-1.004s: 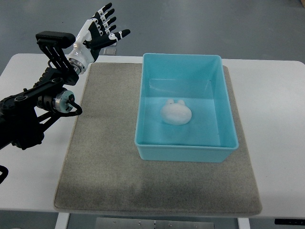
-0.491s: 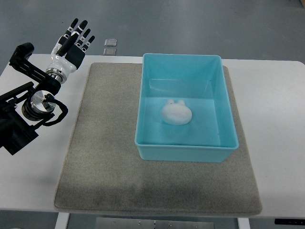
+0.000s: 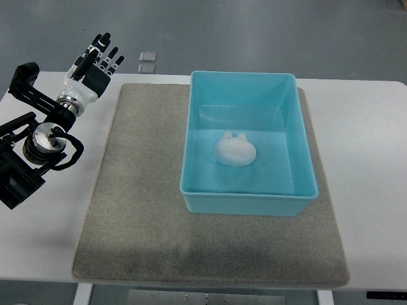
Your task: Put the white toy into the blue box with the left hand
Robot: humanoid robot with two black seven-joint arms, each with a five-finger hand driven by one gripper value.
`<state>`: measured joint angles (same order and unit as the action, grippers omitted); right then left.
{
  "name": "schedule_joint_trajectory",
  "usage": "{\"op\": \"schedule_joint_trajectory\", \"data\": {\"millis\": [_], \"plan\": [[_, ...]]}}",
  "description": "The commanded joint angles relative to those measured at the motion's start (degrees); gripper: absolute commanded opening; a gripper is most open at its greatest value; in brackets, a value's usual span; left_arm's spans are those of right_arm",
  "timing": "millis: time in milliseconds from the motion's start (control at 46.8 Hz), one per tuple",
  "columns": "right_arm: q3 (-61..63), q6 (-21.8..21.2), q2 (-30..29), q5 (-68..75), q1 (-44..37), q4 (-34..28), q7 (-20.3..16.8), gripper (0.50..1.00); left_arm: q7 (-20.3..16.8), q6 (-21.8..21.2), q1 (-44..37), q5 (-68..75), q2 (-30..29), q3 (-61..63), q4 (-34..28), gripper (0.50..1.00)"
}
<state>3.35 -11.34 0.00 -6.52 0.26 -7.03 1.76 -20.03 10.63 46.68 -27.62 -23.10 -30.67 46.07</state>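
The box (image 3: 249, 190) is a light turquoise blue all over, walls and floor alike, with a slight gloss on the inner floor. The toy (image 3: 234, 151) in it is plain white, tinted faintly blue by the plastic around it. The mat (image 3: 140, 210) is a flecked grey-beige, like felt or coarse carpet. The bench (image 3: 362, 165) is flat white. The left hand (image 3: 92, 67) is white at the palm with black fingers banded in white, on a black arm (image 3: 25, 159) with silver metal joints. The floor (image 3: 254, 32) is dull grey-blue.
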Motion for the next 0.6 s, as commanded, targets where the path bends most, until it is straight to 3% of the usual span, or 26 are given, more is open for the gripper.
{"op": "schedule_joint_trajectory", "data": {"millis": [0,235,577], "plan": [[-0.01,0.00,0.00,0.01,0.00,0.00,0.00,0.936,-0.09,0.09,-0.71,0.11,-0.02,-0.09,-0.01,0.994],[-0.01,0.00,0.00,-0.07,0.00,0.00,0.00,0.936,-0.18,2.37,-2.47,0.20,-0.02,-0.09,-0.01,0.994],[-0.01,0.00,0.00,0.01,0.00,0.00,0.00,0.936,-0.36,2.20,-2.65,0.29,-0.02,-0.18,-0.01,0.994]]}}
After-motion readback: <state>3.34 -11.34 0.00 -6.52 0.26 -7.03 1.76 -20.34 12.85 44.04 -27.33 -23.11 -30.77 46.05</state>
